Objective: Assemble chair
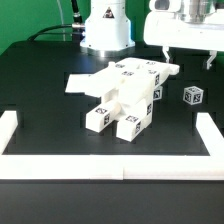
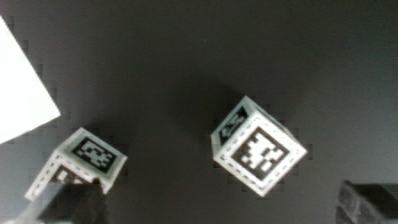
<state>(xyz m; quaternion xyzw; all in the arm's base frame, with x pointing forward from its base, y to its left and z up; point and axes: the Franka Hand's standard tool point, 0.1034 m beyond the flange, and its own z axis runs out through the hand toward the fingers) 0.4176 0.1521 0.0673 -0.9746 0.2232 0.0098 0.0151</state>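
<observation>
The partly joined white chair lies in the middle of the black table, made of tagged plates, bars and blocks. A small loose tagged block stands just off it toward the exterior view's right. My gripper hangs high above that block, clear of it. In the wrist view a tagged block shows in the middle, with another tagged piece beside it. The dark fingers stand far apart at the frame's edges with nothing between them. My gripper is open and empty.
White border rails run along the table's front and up both sides. The robot's base stands at the back. A flat white sheet lies beside the chair on the exterior view's left. A white surface fills one side of the wrist view.
</observation>
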